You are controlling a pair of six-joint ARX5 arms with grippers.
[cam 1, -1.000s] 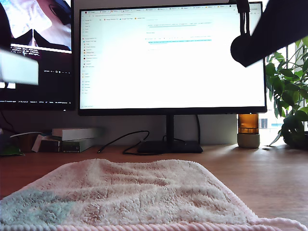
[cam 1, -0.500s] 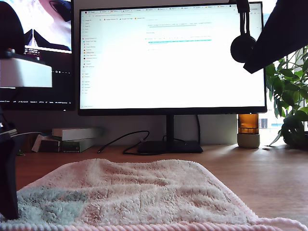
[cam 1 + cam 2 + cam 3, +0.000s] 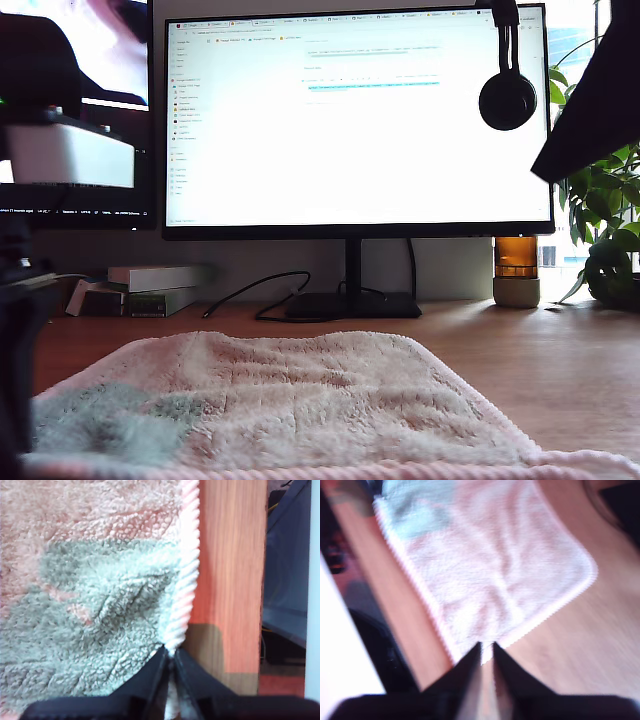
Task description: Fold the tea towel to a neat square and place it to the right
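The tea towel (image 3: 290, 400) is seen spread flat on the wooden desk (image 3: 560, 370), near the camera in the exterior view, in front of the monitor (image 3: 358, 120). At the exterior view's left, the near corner of the cloth is met by my first gripper (image 3: 171, 667), whose jaws are drawn almost together around the twisted pink hem (image 3: 186, 570); the cord appears pinched between them, though the contact itself is partly hidden. My second gripper (image 3: 486, 652) is pictured in a blurred view, above the towel rather than on it; its tips are close together with only a thin slit between, nothing visibly held. The hem runs straight away from the first gripper's jaws, along the desk's near edge, and the cloth lies wholly to one side of it. The first arm is therefore judged the nearer one, and the fold is expected to turn on carrying that corner across the cloth.
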